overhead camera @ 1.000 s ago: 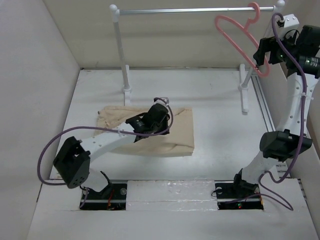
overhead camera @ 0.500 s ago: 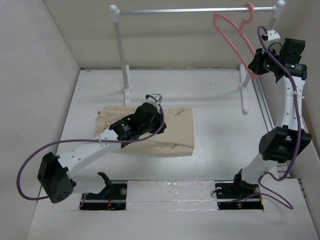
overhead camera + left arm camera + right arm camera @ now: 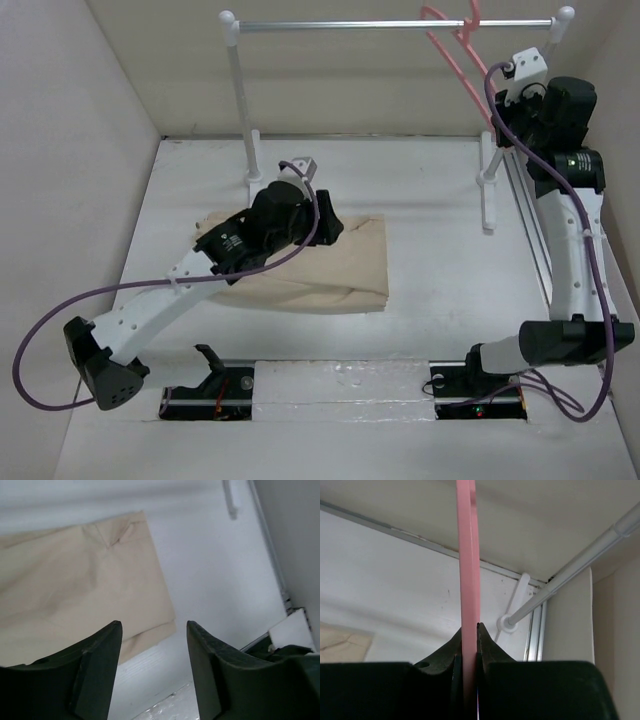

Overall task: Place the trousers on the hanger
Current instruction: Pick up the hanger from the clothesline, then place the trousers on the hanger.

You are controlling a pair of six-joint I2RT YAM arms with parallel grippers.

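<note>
Up at the rail (image 3: 380, 22) right claw (image 3: 469, 626) grips the hanger (image 3: 466, 555), left claw (image 3: 153, 625) half-open and empty over the trousers (image 3: 75, 580); next: unhook it cleanly.

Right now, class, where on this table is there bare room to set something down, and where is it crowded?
Bare table lies between the trousers and the right arm, and behind the trousers between the posts of the rail. Crowded: the left arm overhangs the trousers, and the right gripper clamps the hanger in the far right corner.
</note>
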